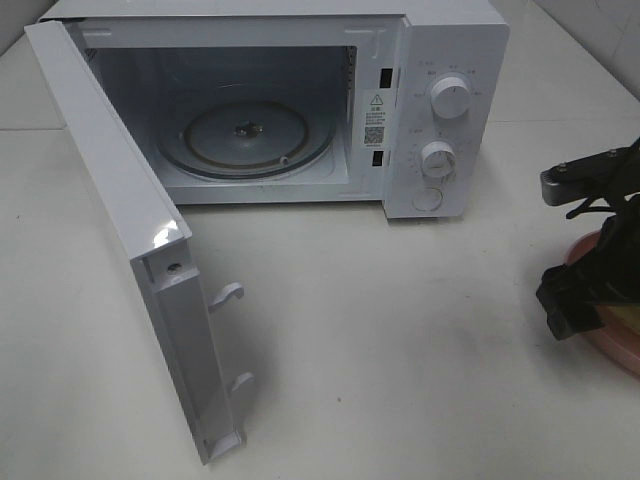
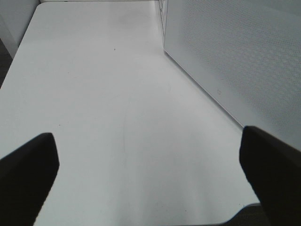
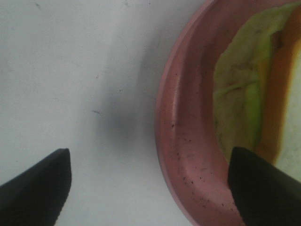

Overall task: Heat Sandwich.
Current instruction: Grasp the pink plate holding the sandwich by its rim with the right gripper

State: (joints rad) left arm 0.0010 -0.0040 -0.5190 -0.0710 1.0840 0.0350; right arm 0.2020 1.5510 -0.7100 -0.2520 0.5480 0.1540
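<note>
Two pairs of jaws stand spread and empty. Only its wrist view shows the left gripper (image 2: 149,174), over the tabletop (image 2: 117,94) beside the microwave door (image 2: 235,61). From above the right gripper (image 1: 585,290) hides most of the plate (image 1: 612,352) at the tabletop's right edge; its wrist view shows the sandwich (image 3: 244,84) lying on it.

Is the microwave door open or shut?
Open. The door swings out wide, and the empty glass turntable inside the microwave shows.
</note>
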